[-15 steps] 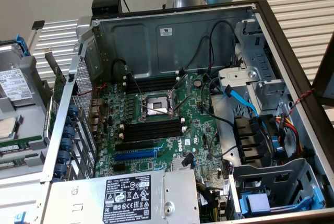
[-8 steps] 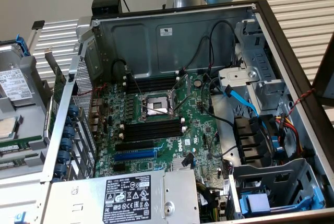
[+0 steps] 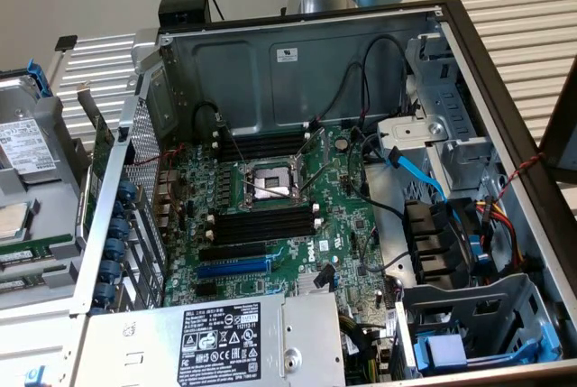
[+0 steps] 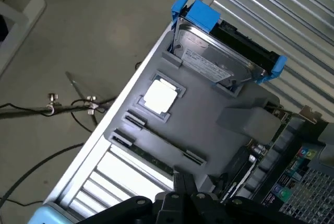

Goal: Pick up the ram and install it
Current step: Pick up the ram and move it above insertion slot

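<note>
At the exterior view's eight o'clock, the ram (image 3: 41, 248) stands on its long edge in a long pocket of the grey tray (image 3: 41, 190), outside the computer case (image 3: 297, 62). The tray also carries a hard drive (image 3: 22, 139) at its twelve o'clock end; the drive's label print cannot be read.

In the wrist view the gripper (image 4: 183, 185) is closed and holds nothing. It hangs near one end of the ram (image 4: 146, 157); contact cannot be determined. The same tray (image 4: 219, 98) shows the hard drive (image 4: 214, 59) in blue brackets and a square processor (image 4: 160, 97) in its own pocket.

Inside the case, the green board (image 3: 343, 216) bears the word "DELL" in white at five o'clock from the processor socket (image 3: 268, 181). Black slots (image 3: 261, 225) run just beside the socket. The power supply (image 3: 198, 342) at six o'clock carries a black label (image 3: 221, 344) with approval marks; its small print is illegible. A white sticker (image 3: 287, 53) sits on the case wall at twelve o'clock.
</note>
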